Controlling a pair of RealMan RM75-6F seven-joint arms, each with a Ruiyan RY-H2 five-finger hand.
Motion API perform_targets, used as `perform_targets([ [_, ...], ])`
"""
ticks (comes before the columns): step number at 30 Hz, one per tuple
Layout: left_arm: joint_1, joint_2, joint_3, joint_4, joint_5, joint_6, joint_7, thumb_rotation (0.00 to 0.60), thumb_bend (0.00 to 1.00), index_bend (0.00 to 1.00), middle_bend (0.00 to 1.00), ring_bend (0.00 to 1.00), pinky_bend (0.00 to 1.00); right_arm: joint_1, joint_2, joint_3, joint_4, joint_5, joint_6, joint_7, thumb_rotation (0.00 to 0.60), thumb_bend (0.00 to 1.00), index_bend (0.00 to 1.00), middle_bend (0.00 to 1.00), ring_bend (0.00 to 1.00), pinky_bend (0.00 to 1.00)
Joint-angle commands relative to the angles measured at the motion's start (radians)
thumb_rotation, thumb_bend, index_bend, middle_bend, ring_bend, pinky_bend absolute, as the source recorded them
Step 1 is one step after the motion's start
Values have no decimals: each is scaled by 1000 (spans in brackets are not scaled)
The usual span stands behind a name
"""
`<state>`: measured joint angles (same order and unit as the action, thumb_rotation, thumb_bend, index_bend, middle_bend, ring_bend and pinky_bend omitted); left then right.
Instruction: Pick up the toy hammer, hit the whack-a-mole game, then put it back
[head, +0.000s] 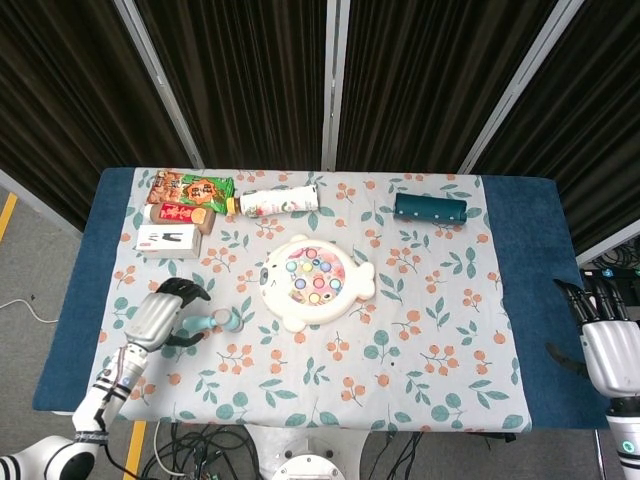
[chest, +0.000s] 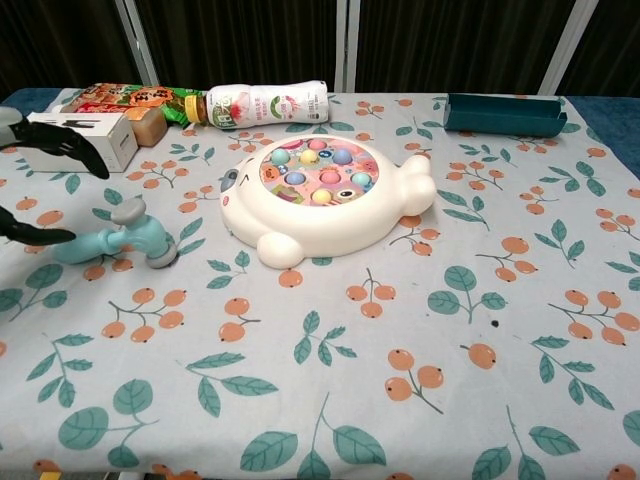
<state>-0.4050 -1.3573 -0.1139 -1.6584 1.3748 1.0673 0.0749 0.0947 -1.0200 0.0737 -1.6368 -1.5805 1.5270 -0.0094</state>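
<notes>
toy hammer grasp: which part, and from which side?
Probably the teal handle of the toy hammer. It lies flat on the cloth, handle pointing toward the table's left edge, grey-capped head toward the whack-a-mole game. Come in from the left side, hand nearly level, fingers wrapping across the shaft. The left hand is already there, fingers apart around the handle end; the bulkier head gives a worse wrap.

The small pale-teal plastic toy hammer (chest: 118, 238) with grey-capped head lies flat on the cloth, just to the left of the cream, animal-shaped plastic whack-a-mole game (chest: 326, 196), its handle pointing away from the game. The game sits flat, its round top showing pastel pink, blue, yellow and purple mole buttons, none visibly pressed down.
</notes>
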Motion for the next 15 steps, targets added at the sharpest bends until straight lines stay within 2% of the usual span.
perform_targets([
  [1,-13,-37,6,-10,-33,-8,46,600,196,337,282,179,143,2,2,0,-1,0,-3,1,600,67,103,187,28,51],
  [7,-20,-106,1,19,-94,13,129,600,216,385,314,210,175,3,7,-1,-1,2,-6,4,600,67,103,187,28,50],
  [15,-24,-161,0,46,-133,49,206,600,230,387,381,257,234,3,5,-2,4,3,-6,10,600,68,103,190,28,49],
])
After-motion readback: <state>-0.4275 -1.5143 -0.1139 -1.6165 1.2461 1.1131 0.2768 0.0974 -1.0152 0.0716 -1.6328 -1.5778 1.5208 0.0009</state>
